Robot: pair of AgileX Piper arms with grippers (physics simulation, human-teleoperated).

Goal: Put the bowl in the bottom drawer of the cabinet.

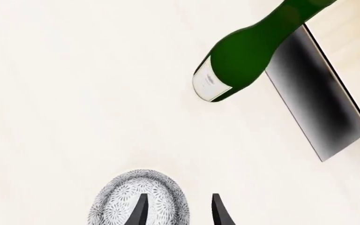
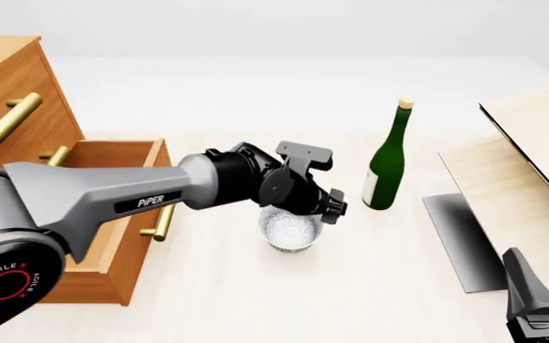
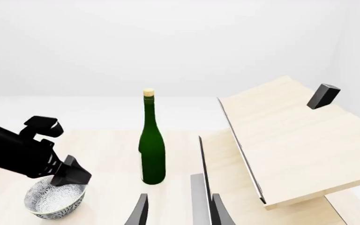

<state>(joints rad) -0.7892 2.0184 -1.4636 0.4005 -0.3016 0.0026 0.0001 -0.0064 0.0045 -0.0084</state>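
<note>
Presumably rigid, light and slick, the bowl [image 2: 290,230] suits a rim grip; your left pincer [image 1: 178,211] straddles that rim, jaws apart.

A green bottle [image 2: 386,163] with a tan cork and a white label stands upright on the pale table [image 2: 255,286], near the middle. To its right, two light wooden boards [image 2: 527,179] with dark edges lean at a tilt, one behind the other. A dark grey metal plate lies at the foot of the boards.
</note>
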